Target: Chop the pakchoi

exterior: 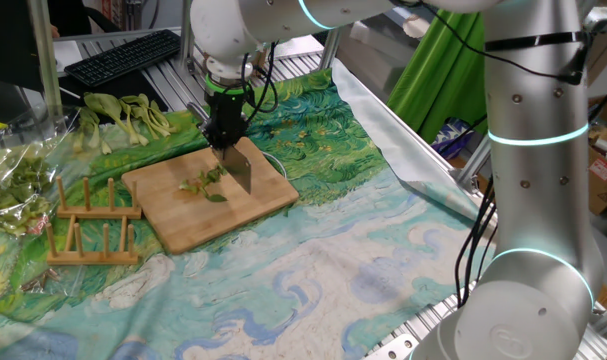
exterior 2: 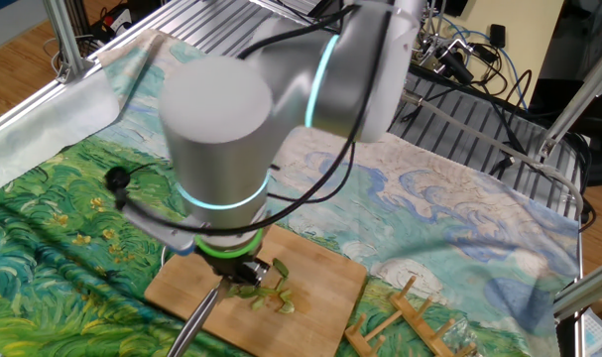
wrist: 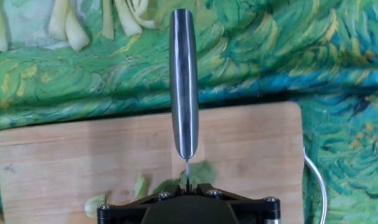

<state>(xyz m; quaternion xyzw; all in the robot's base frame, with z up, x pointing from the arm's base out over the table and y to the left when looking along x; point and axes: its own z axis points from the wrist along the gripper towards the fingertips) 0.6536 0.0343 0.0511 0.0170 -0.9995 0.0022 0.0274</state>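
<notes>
Hand view: gripper (exterior: 226, 135) clamped on knife (exterior: 240, 166), blade edge-down over pakchoi (exterior: 205, 184) bits, frame centre, on cutting board (exterior: 173, 225); positioned for chop.

Silver jointed arm (exterior: 528, 150) with glowing cyan rings rises at the right of one fixed view and reaches across the top to upper centre. Its black gripper (exterior: 226, 135) points straight down, jaws closed. In the other fixed view, the wrist housing (exterior 2: 221, 149) fills the centre, hiding the fingers.
</notes>
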